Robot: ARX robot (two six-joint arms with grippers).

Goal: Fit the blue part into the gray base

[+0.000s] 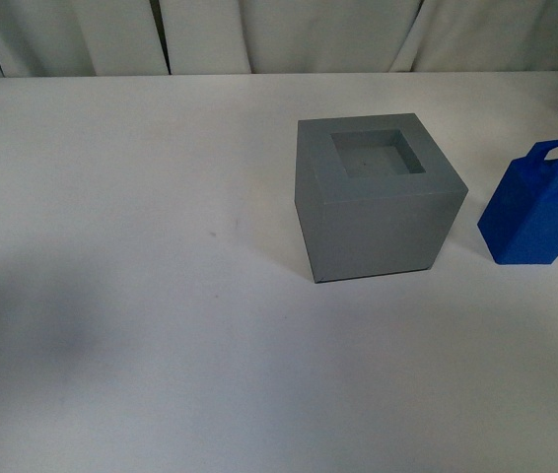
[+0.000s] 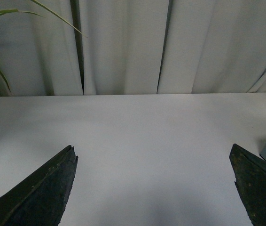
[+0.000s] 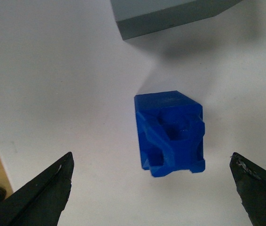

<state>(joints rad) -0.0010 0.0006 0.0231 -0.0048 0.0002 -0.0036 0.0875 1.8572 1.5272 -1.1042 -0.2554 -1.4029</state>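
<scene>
My right gripper (image 3: 152,157) hangs spread wide over the blue part (image 1: 540,207), which stands on the worktop (image 1: 111,197) at three o'clock from the base (image 1: 378,197), apart from it. The part seems rotated against my jaws, so a skewed pinch could topple it. The left gripper (image 2: 154,150) is spread, empty.

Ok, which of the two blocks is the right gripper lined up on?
The blue part. In the right wrist view it sits centred between the fingers of the open right gripper, while the gray base only shows at that view's edge.
</scene>
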